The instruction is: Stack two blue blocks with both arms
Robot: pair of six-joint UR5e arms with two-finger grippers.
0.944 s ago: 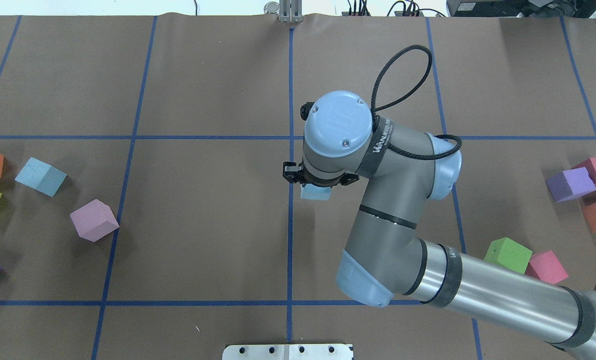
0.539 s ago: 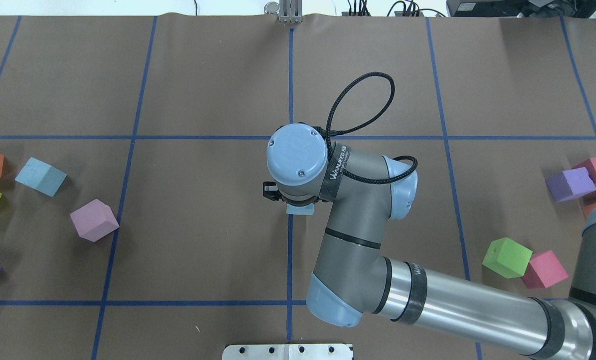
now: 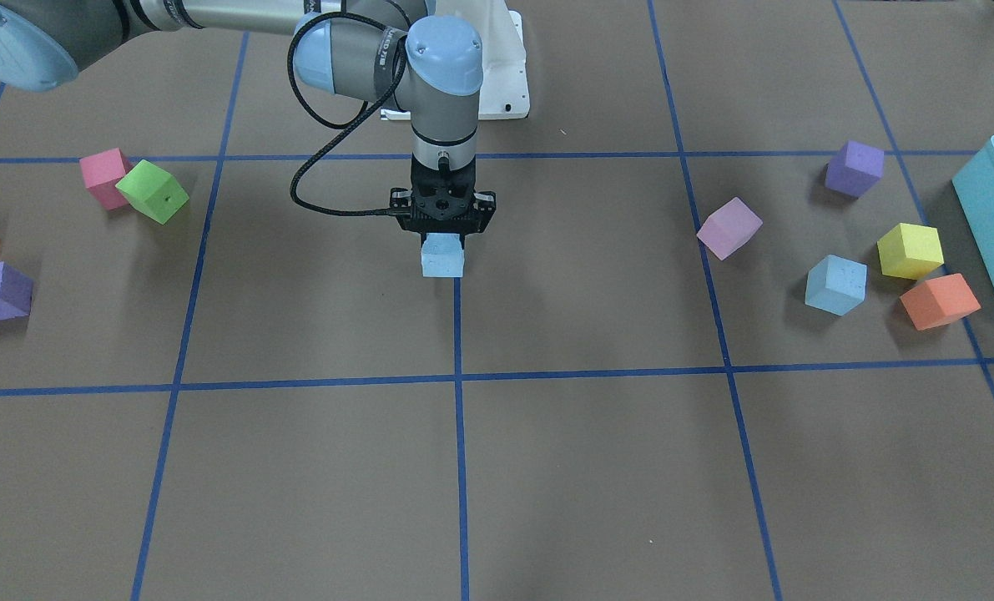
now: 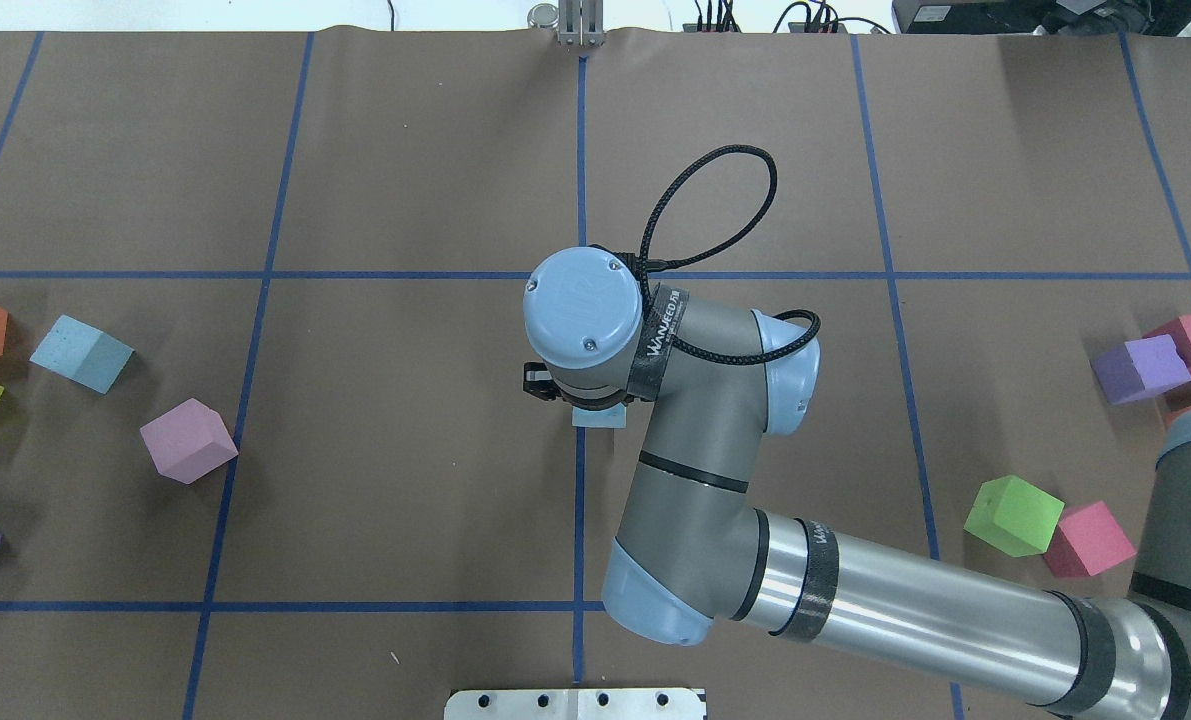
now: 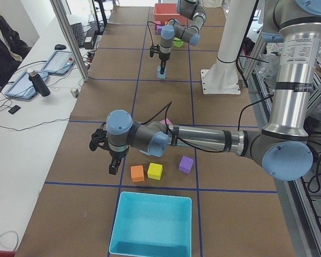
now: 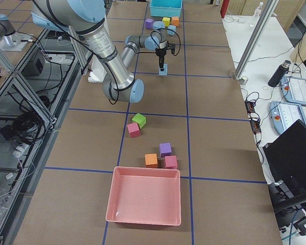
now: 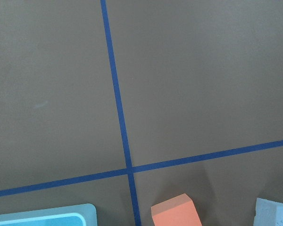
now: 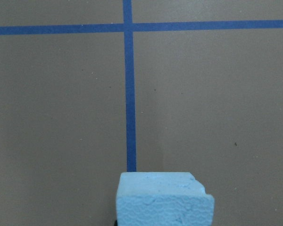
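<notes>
Free blue block [image 4: 80,352] lies far left on the counter [image 4: 405,500], with a lilac cube [image 4: 188,440] near it. The left jaws show only in the side view, so I cannot tell their state.

Centre: the right jaws are clamped on the held blue block [image 3: 443,255], low over the centre tape line [image 3: 460,334].

Risk: released tilted, the foam tips or rolls — a poor base for stacking.

The wrist strap [image 4: 660,325] reads roughly "WANJEED".

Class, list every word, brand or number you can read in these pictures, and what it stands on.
"WANJEED": on the black strap round the right arm, by its wrist.
Forearm strap: white print, too small to read.
Nothing else readable.
</notes>
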